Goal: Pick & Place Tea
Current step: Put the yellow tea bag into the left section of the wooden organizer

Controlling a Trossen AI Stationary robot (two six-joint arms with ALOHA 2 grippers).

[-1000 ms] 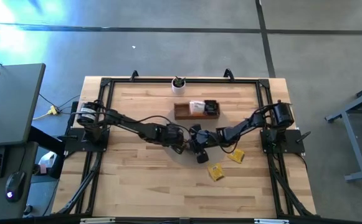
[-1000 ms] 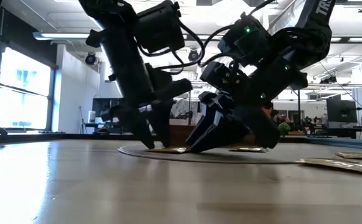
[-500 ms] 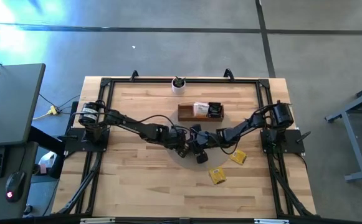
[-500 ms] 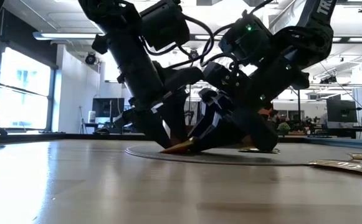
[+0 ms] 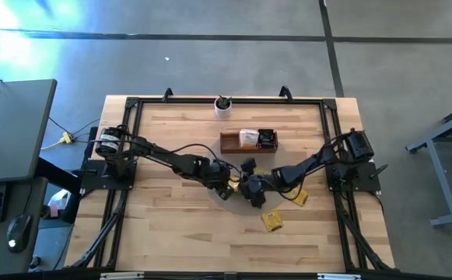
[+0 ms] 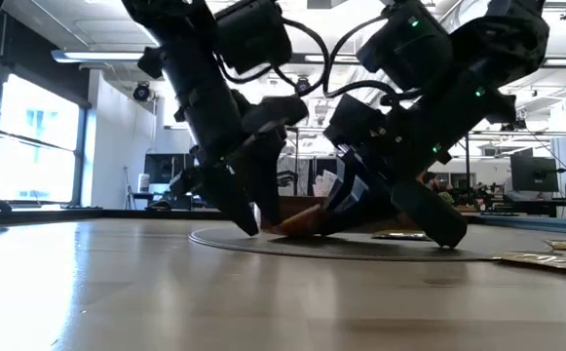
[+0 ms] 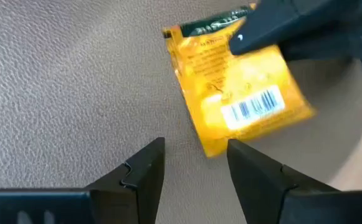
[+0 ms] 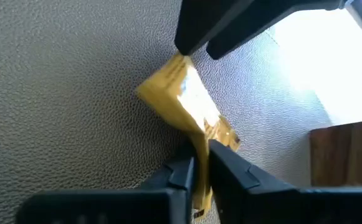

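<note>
Yellow sachet [image 7: 237,93] with barcode, edge pinched in right pincer [image 8: 200,163], left pincer [image 7: 193,165] spread alongside.

In the high view the two hands meet near the table's middle, where the left hand [image 5: 227,187] and right hand [image 5: 250,189] partly cover the yellow sachet [image 7: 240,102]; some yellow still shows between them. The wooden tray [image 5: 229,142] holds pale and dark contents too small to tell apart. In the right wrist view the sachet's lower edge disappears between that hand's fingers [image 8: 179,177]. In the low view the sachets at the right [image 6: 550,259] run off the picture's edge.
</note>
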